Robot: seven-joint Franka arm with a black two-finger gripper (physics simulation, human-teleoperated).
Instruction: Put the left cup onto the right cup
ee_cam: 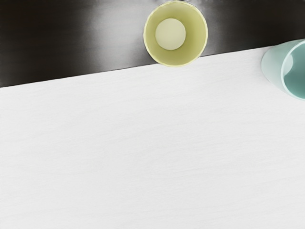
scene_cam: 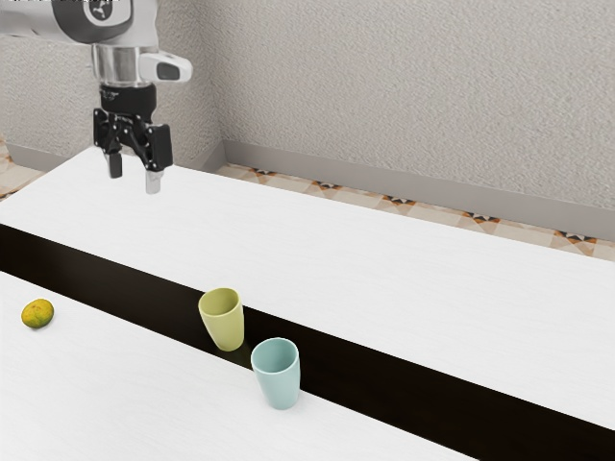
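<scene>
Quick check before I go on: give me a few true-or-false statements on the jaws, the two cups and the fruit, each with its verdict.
1. The jaws are open and hold nothing. True.
2. The yellow cup sits on top of the teal cup. False: they stand side by side, each on its own base.
3. Both cups are upright, mouths up. True.
4. The fruit lies between the two cups. False: it lies well away from them, toward the exterior view's left.
</scene>
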